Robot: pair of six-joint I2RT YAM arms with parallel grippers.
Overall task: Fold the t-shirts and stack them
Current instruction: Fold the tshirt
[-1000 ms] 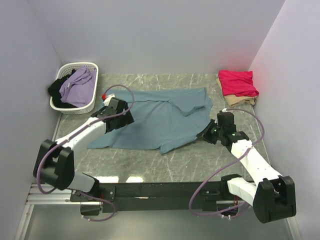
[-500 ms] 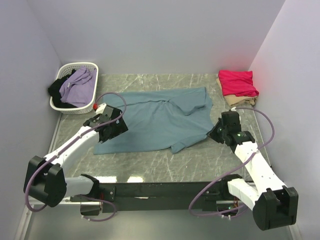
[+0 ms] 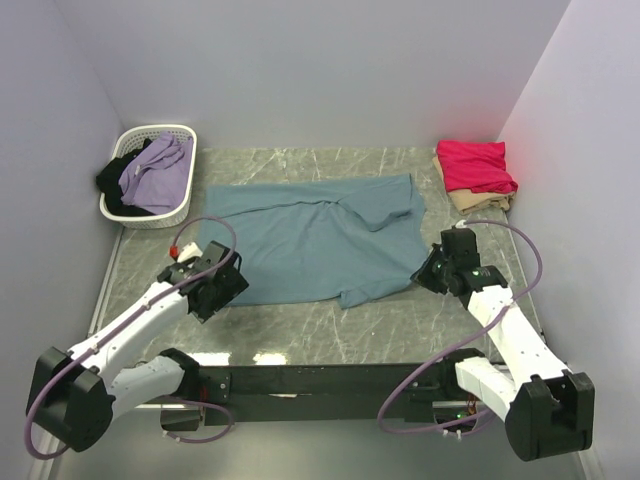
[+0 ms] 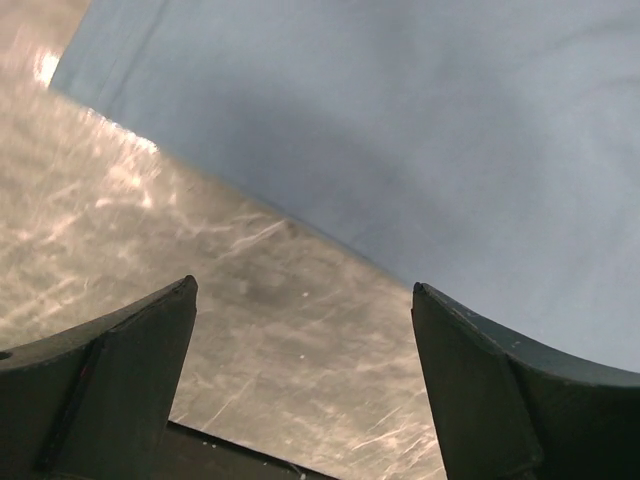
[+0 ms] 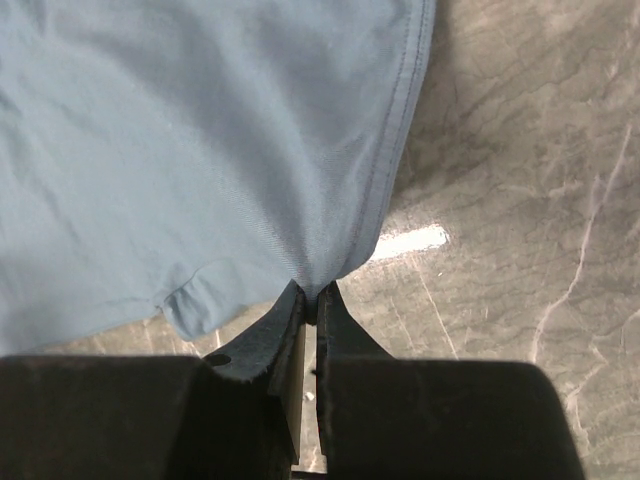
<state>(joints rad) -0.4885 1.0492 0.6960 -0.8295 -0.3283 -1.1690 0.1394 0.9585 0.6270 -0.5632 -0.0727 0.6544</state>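
Right wrist view: right gripper (image 5: 310, 292) is pinching the hem of the teal-blue t-shirt (image 5: 200, 130); left gripper (image 4: 302, 288) is hovering beside that shirt, spread wide, holding nothing.

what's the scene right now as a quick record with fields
teal t-shirt: spread out in the middle, not yet folded
pink t-shirt: folded, far right, on top of the beige t-shirt
basket: far left, holds purple cloth and black cloth
left jaws: open, empty, over the table at the teal t-shirt's near left edge
right jaws: shut on the teal t-shirt's right edge
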